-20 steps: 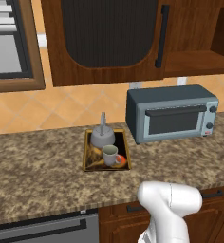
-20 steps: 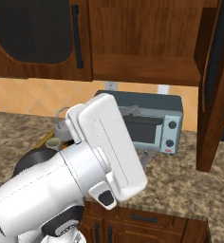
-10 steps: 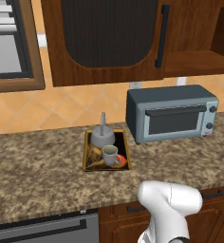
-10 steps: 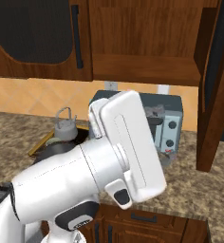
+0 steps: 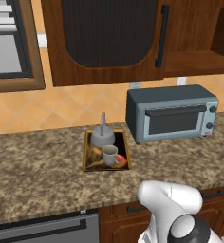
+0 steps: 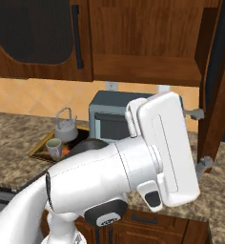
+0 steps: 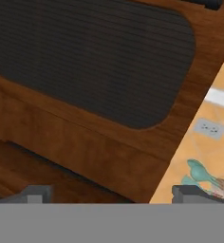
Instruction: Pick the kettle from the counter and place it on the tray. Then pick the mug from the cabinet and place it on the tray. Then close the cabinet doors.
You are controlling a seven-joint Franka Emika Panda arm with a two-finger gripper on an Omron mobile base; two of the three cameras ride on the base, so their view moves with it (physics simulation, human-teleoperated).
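The kettle [image 5: 102, 137] and mug [image 5: 109, 154] sit on the tray [image 5: 88, 160]; the fingers [image 6: 204, 163] are wide open by the right door [image 6: 220, 81]; push it flat and slow.

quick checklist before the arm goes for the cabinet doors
1. kettle on the tray: ok.
2. mug on the tray, in front of the kettle: ok.
3. Left cabinet door shut: ok.
4. Right cabinet door shut: not ok, it stands swung out with the shelf exposed.
5. gripper open and empty: ok.
6. Gripper lined up on the open door: cannot tell, though the hand view faces a ribbed door panel.
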